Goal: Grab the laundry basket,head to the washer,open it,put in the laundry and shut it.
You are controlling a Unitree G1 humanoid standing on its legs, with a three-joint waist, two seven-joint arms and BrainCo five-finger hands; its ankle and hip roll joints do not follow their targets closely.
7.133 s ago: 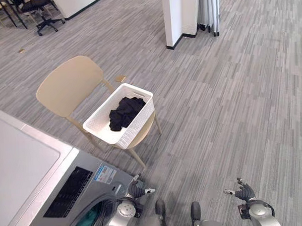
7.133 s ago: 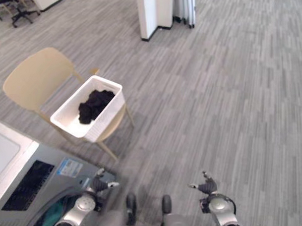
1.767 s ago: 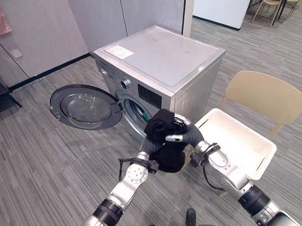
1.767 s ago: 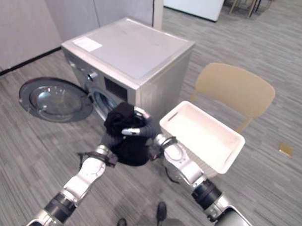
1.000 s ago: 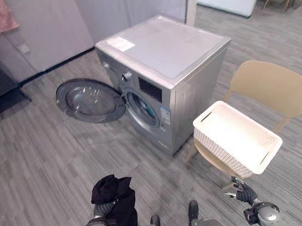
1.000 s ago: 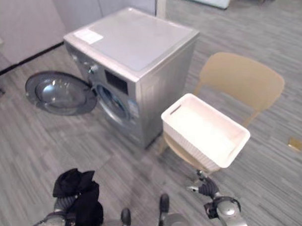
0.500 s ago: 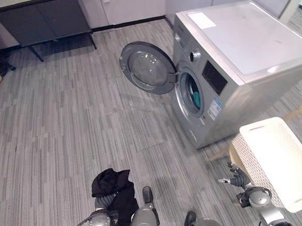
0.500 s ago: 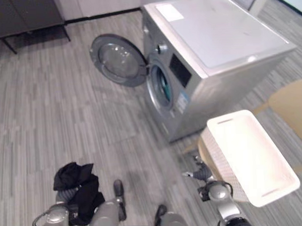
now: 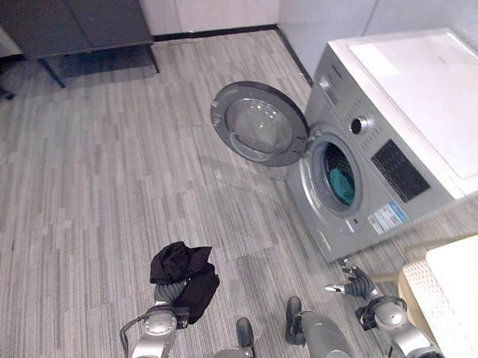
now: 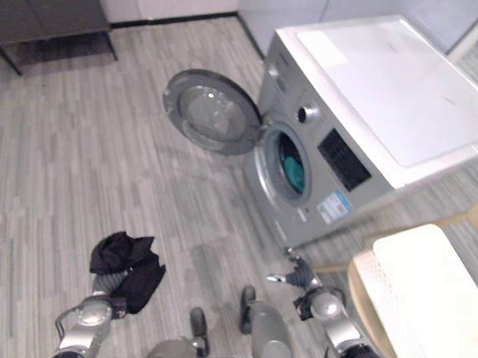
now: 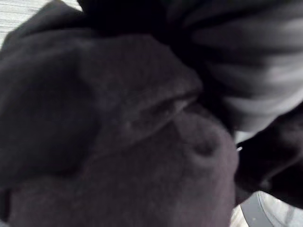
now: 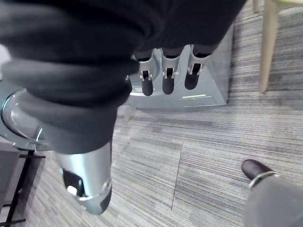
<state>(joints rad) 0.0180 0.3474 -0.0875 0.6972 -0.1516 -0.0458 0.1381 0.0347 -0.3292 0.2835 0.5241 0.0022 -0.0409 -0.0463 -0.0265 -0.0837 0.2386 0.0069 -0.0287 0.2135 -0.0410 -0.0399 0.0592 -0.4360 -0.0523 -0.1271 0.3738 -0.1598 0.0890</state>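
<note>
My left hand (image 9: 166,293) fingers clamp the dark laundry (image 9: 182,271), carried low toward the open washer (image 9: 379,150); my right hand (image 9: 354,286) fingers hang apart, free for its door (image 9: 259,123).

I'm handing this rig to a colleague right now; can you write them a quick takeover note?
Left hand: shut on the black laundry, held low, away from the washer.
Right hand: open, holding nothing, near the white basket, which looks empty.
Done: washer door is open; something teal sits in the drum.
Left: put the laundry in the drum, shut the door.
</note>
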